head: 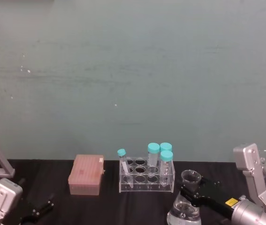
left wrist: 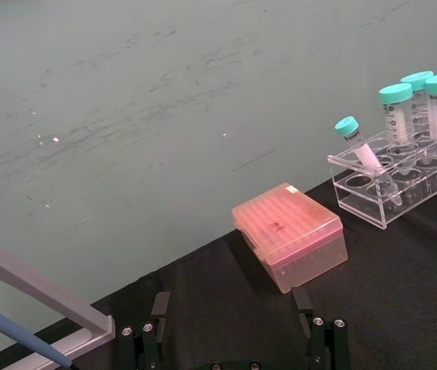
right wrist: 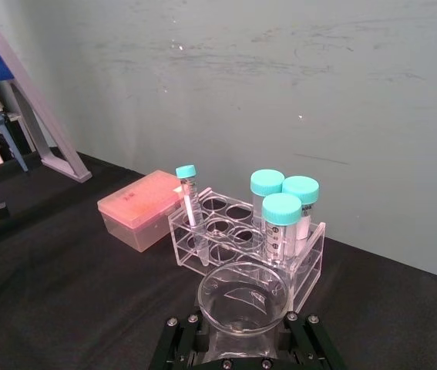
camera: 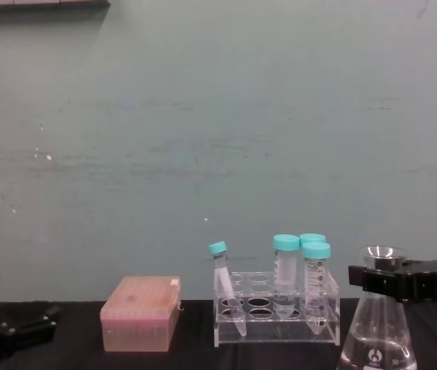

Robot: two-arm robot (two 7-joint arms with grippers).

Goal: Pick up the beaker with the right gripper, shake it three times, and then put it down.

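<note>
The right end effector (camera: 388, 279) is clamping the beaker (camera: 378, 331) at its neck, just beside the tube rack (camera: 276, 312) on the worktop (head: 137, 206). Glass, slippery, liquid-weighted: the neck is probably offering the safest hold.

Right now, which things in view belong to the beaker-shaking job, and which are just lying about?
In the job:
- the beaker, clear liquid in it
- the right gripper, clamped around the beaker's neck

Lying about:
- clear tube rack holding four teal-capped tubes, left of the beaker
- pink tip box, further left
- the left gripper, open, parked low at the table's left
</note>
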